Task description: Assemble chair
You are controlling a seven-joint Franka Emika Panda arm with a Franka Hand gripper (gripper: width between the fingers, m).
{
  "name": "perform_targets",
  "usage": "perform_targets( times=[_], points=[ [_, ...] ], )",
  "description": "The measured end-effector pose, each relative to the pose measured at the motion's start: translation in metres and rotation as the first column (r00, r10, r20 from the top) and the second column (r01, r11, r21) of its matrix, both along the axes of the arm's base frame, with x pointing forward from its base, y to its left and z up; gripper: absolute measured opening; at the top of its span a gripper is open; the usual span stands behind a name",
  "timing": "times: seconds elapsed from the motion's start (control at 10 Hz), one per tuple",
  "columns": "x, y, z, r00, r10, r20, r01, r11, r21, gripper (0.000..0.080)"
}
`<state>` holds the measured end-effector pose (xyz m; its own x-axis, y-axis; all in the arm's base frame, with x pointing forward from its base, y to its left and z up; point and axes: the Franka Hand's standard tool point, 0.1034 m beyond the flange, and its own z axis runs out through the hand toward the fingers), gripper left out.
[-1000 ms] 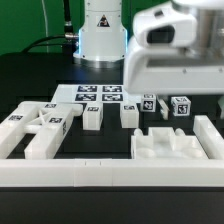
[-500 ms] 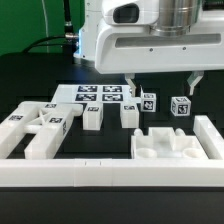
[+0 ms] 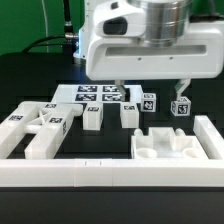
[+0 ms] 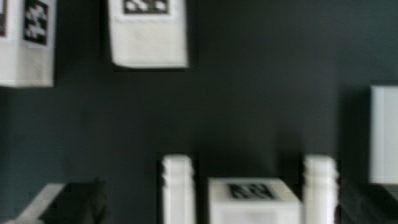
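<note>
Since the earlier frames your arm has swung in from the exterior view's right and risen slightly, so the jaws now hang spread wide and empty over the dark surface (image 3: 30,80), just off the marker board (image 3: 100,95) on the exterior view's right. A small tagged block (image 3: 148,102) of the chair stands there, just beside the marker board, but the wrist view shows the large recessed piece's tagged middle and two white pegs between the two fingers (image 4: 178,185). The rest of the chair lies loose and unjoined on the camera's side of the marker board: two short blocks (image 3: 93,117), a cluster of long pieces (image 3: 35,125) and a large recessed piece (image 3: 172,146) against the border rail (image 3: 100,175). Watch the second tagged block (image 3: 180,106), which sits farther from the marker board, behind the outer finger. If you descend as you are, the fingers will come down by the recessed piece. Mind the closing too: glossy plastic gripped off-centre or too high could twist or slip out, so square the fingers on the block's flat sides first.
</note>
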<state>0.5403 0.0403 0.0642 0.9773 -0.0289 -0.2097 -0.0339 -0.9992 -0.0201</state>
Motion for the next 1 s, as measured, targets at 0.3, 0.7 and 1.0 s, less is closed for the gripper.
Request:
perform_targets(
  times=[0.3,0.7,1.0],
  points=[
    [-0.004,-0.003,-0.003,1.0,0.008,-0.026,-0.008,1.0,-0.001,0.0649],
    [-0.019,-0.013,-0.009,0.961,0.0,-0.277,-0.002,1.0,-0.009,0.0649],
    [-0.031,-0.013,-0.014,0.887,0.004,-0.461,-0.009,1.0,-0.007,0.0649]
  ],
)
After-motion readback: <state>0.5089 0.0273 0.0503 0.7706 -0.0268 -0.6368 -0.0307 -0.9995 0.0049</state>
